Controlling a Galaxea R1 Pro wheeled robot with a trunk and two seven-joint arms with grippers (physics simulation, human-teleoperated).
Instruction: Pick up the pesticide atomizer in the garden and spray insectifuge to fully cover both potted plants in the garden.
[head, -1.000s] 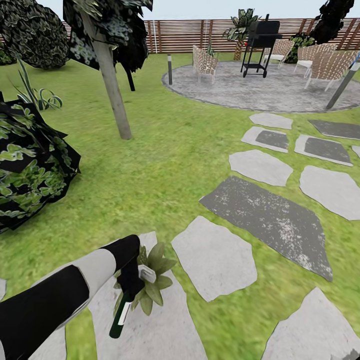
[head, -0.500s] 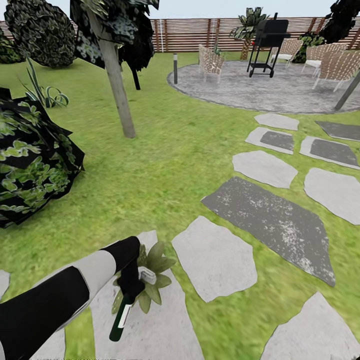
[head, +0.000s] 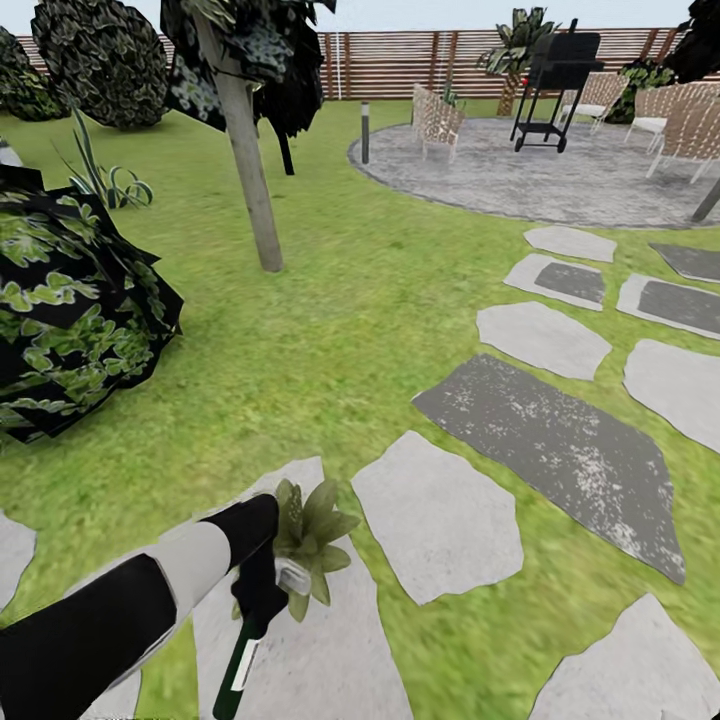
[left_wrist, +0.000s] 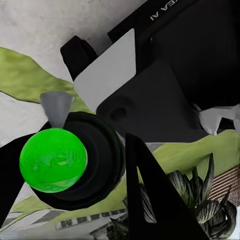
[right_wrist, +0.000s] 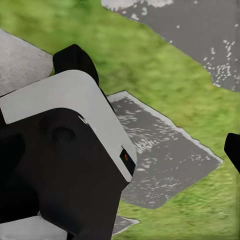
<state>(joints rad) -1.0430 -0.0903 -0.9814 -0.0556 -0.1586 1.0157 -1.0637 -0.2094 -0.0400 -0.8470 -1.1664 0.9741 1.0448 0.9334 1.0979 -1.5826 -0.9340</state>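
Pesticide atomizer sits tight in our left claw, near us on the left, over a pale stepping stone. One potted plant is just beside it. Our right claw is spread wide, holding nothing.

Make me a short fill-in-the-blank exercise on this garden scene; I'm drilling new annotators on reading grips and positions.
1. The pesticide atomizer is held by the robot's ____ gripper.
2. The potted plant beside the atomizer stands on a pale stepping ____.
3. Behind the black grill on the round paving runs a brown slatted wooden ____.
4. The atomizer's bottle hangs with its base pointing ____.

Missing words: left; stone; fence; down
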